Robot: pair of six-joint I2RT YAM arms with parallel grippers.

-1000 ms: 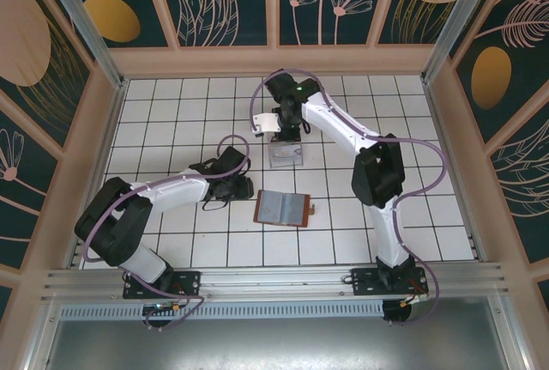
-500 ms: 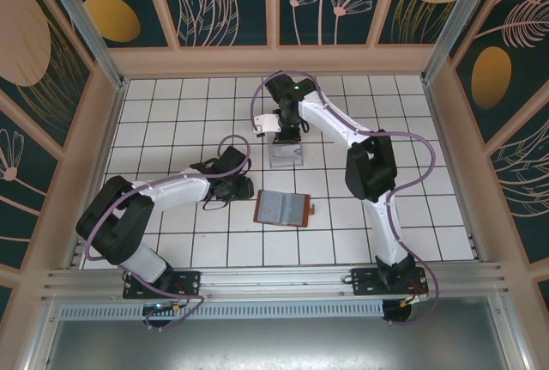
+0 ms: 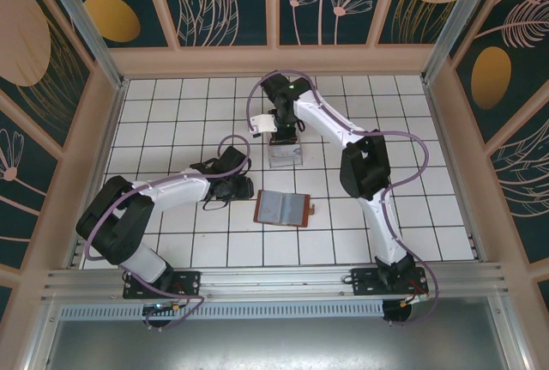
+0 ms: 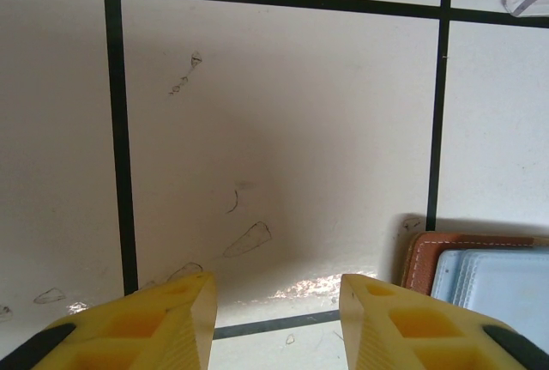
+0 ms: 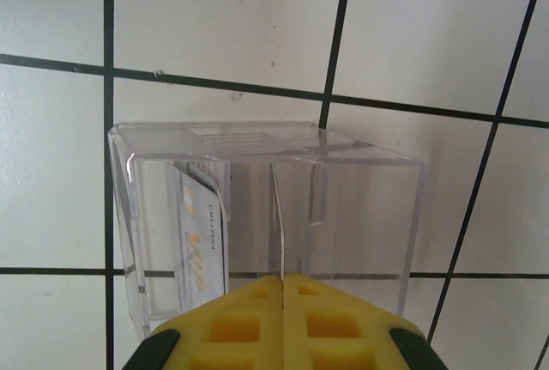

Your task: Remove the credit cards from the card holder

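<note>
One card holder (image 3: 282, 208), open near the tabletop's middle. One clear stand (image 3: 285, 154), toward the far edge. Two credit cards (image 5: 199, 241) counted at that stand: one showing a printed face, one edge-on card (image 5: 276, 215) pinched by the right gripper (image 5: 282, 282). Two grippers in all, counting the left gripper (image 4: 276, 293). Cards inside the holder's pockets: impossible to count.

A clear acrylic stand (image 5: 360, 207) sits mid-frame on a white-tiled bench (image 5: 214, 18) with black grout lines. At 6 o'clock, the yellow jaws of the right gripper (image 5: 281, 280) press together on an edge-on credit card (image 5: 276, 224) reaching up into the stand. At 8 o'clock, a printed credit card (image 5: 204, 241) with orange lettering stands in the stand's left compartment.
</note>
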